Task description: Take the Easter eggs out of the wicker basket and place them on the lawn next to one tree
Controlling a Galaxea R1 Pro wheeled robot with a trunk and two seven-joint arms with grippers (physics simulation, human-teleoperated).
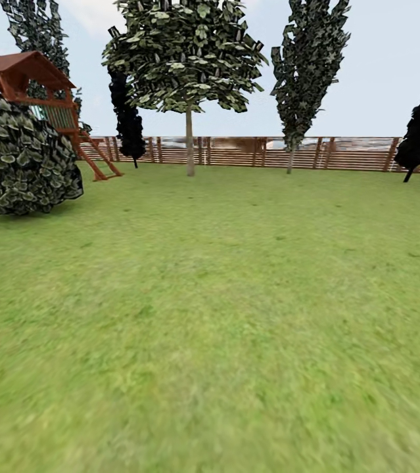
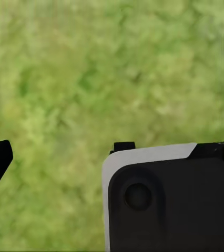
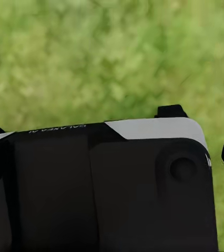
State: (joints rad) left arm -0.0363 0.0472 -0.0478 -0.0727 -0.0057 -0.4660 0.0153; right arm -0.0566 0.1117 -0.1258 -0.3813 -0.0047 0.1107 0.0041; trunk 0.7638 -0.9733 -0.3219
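1. The wide, flat, bright green lawn [image 1: 223, 315] lies beneath both end effectors.
2. Well ahead of them, a tall tree with a bare grey-brown trunk and leafy crown [image 1: 189, 141] stands before the brown slatted wooden fence [image 1: 341, 154].
3. Both the left end effector [image 2: 54, 157] and the right end effector [image 3: 112, 142] are spread.

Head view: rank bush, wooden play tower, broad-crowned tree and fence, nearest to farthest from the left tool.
Judged by depth in the head view:
1. bush, near left.
2. wooden play tower, left behind the bush, and broad-crowned tree, centre: too close to call.
3. fence, across the back, just behind the tree.
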